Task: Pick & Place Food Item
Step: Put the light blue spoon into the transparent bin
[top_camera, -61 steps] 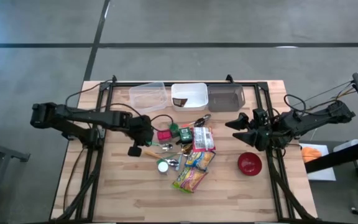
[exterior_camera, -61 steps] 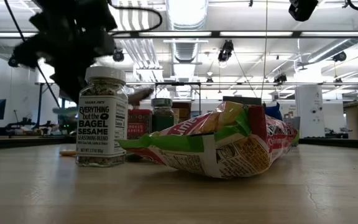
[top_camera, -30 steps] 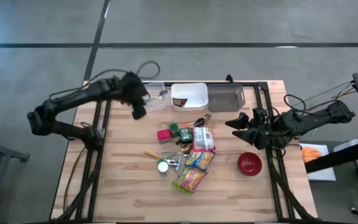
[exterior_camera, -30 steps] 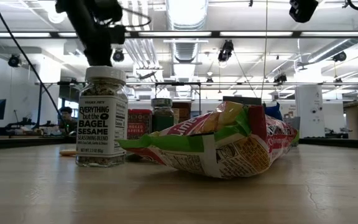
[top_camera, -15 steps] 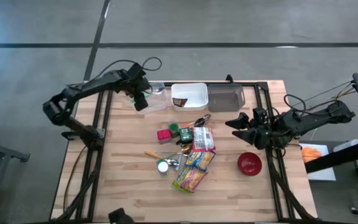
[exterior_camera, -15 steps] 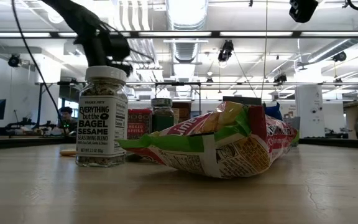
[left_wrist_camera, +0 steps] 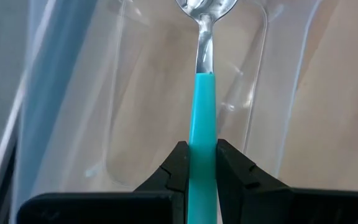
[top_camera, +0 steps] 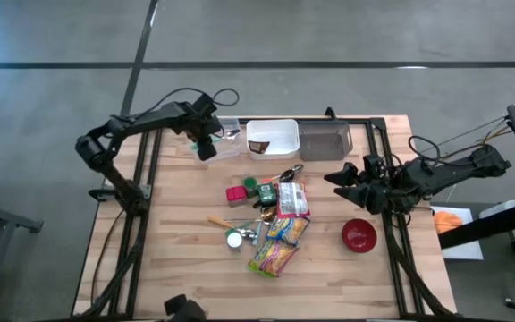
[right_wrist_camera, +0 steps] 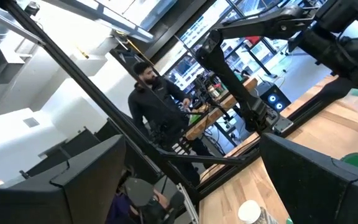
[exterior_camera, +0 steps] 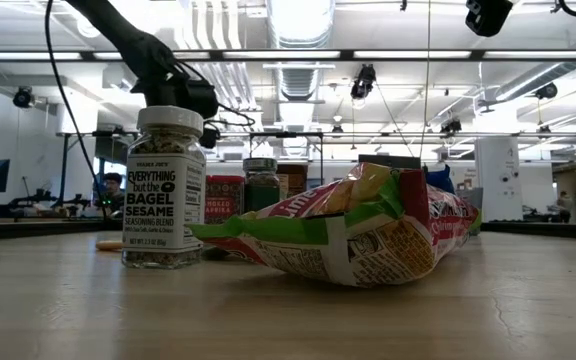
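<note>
My left gripper [left_wrist_camera: 202, 155] is shut on a spoon with a teal handle [left_wrist_camera: 202, 112] and a metal bowl [left_wrist_camera: 205, 6], and points down into the clear plastic container [left_wrist_camera: 135, 93] at the table's far left. The high view shows this gripper [top_camera: 206, 146] over that container [top_camera: 215, 139]. Food items lie mid-table: snack bags [top_camera: 275, 255] [top_camera: 291, 199], a seasoning jar [exterior_camera: 165, 190] and small jars [top_camera: 236, 193]. My right gripper [top_camera: 338, 186] waits open at the table's right, with nothing in it. My left gripper pinches the spoon's teal handle [left_wrist_camera: 202, 144] between its two fingers. The fingers slant steeply down from above, and the spoon lies across them, near level. Its metal bowl is over the clear container; whether it touches the bottom I cannot tell.
A white container [top_camera: 272, 137] and a dark container [top_camera: 325, 140] stand beside the clear one along the far edge. A red bowl [top_camera: 358, 235] sits near my right gripper. More spoons [top_camera: 244, 234] and an orange stick [top_camera: 217, 222] lie among the food. A person [right_wrist_camera: 157, 102] stands beyond the table.
My left gripper has moved toward the table's far edge, over the clear container, with the spoon, and turned. It has stayed shut on the handle.
</note>
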You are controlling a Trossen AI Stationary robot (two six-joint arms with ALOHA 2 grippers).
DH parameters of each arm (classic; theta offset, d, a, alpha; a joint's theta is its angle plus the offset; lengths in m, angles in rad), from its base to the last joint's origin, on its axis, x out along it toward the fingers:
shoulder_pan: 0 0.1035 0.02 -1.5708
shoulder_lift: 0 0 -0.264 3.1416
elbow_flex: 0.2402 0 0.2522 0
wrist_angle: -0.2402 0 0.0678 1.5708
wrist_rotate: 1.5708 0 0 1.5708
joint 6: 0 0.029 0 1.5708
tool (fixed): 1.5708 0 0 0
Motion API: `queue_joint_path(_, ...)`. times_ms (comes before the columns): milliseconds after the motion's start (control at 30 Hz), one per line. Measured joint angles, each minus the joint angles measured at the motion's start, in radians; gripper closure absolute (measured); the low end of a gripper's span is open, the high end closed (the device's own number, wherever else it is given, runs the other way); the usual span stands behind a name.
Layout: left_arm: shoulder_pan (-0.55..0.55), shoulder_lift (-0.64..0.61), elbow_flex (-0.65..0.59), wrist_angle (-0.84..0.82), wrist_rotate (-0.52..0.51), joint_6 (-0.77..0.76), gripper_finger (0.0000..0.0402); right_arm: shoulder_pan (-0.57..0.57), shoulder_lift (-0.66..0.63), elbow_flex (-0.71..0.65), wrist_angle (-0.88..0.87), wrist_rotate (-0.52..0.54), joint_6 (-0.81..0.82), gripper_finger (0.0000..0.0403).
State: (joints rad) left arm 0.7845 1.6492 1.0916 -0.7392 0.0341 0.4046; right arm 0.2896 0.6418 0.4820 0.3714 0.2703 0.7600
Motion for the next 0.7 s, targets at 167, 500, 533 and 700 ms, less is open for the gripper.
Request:
queue_joint_path(167, -0.010, 0.017, -0.014, -0.018, 0.030, -0.003, 0.0363, 0.000, 0.000, 0.000, 0.000, 0.000, 0.000, 0.0037)
queue_joint_path(500, -0.013, 0.018, -0.088, -0.002, 0.073, -0.019, 0.0363, 0.000, 0.000, 0.000, 0.000, 0.000, 0.000, 0.0037)
queue_joint_path(533, -0.013, 0.018, -0.091, -0.001, 0.074, -0.019, 0.0363, 0.000, 0.000, 0.000, 0.000, 0.000, -0.001, 0.0037)
queue_joint_path(700, -0.013, 0.018, -0.101, 0.003, 0.096, -0.022, 0.0363, 0.000, 0.001, 0.000, 0.000, 0.000, -0.001, 0.0037)
